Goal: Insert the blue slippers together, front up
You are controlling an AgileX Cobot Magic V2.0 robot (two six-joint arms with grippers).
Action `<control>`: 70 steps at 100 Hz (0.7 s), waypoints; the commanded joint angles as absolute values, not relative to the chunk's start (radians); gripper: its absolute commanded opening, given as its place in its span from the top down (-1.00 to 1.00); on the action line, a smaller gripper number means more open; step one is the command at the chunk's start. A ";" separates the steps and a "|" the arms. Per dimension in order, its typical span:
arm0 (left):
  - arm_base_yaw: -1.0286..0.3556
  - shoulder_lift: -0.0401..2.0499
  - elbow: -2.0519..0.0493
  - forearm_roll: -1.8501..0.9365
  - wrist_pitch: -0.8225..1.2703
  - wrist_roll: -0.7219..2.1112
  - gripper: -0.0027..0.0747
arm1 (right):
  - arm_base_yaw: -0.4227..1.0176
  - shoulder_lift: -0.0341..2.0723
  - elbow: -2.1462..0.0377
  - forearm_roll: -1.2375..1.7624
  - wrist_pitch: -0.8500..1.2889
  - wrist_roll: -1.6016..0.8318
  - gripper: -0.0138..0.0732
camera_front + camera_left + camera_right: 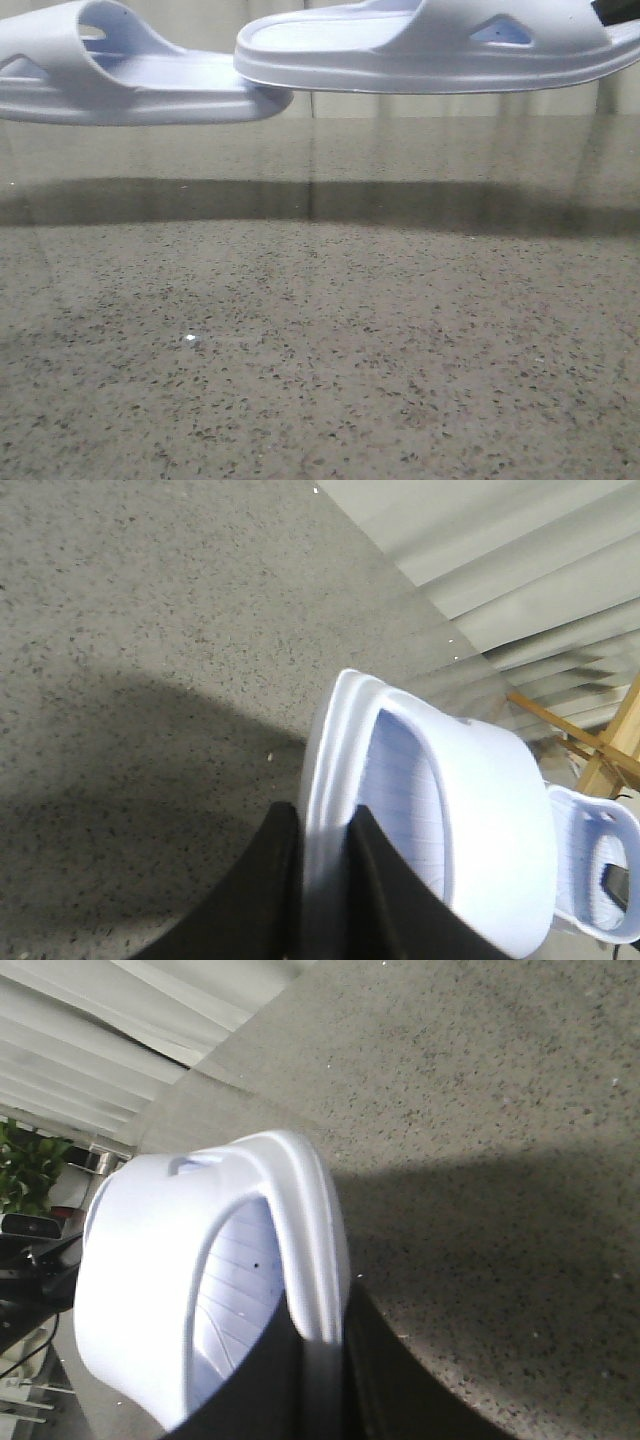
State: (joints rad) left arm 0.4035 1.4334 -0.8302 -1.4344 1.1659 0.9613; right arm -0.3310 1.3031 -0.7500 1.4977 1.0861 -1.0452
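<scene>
Two pale blue slippers hang in the air over the speckled table point(320, 350). In the front view the left slipper point(130, 85) lies level with its strap to the left. The right slipper point(430, 50) sits slightly higher with its strap to the right. Their open heel ends overlap near the middle. My left gripper point(325, 815) is shut on the sole edge of the left slipper point(480, 820). My right gripper point(322, 1292) is shut on the sole edge of the right slipper point(140, 1260). The right slipper also shows in the left wrist view point(595, 870).
A dark shadow band point(320, 205) crosses the table below the slippers. Pale curtains hang behind the table. A wooden frame point(600, 740) and a green plant point(25, 1165) stand beyond the table's edge.
</scene>
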 commanded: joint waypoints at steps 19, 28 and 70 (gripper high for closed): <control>0.326 1.436 -0.856 -1.535 1.269 0.962 0.89 | -0.315 1.396 -0.823 1.615 1.180 -1.098 0.91; 0.301 1.436 -0.856 -1.552 1.269 0.962 0.89 | -0.285 1.430 -0.858 1.597 1.182 -1.098 0.91; 0.289 1.436 -0.856 -1.566 1.269 0.943 0.89 | -0.126 1.553 -0.996 1.551 1.109 -1.098 0.91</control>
State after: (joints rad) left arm 0.2959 1.4605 -0.8302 -1.4795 1.1675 0.9550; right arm -0.1504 1.5592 -0.9527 1.4968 1.0799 -1.0833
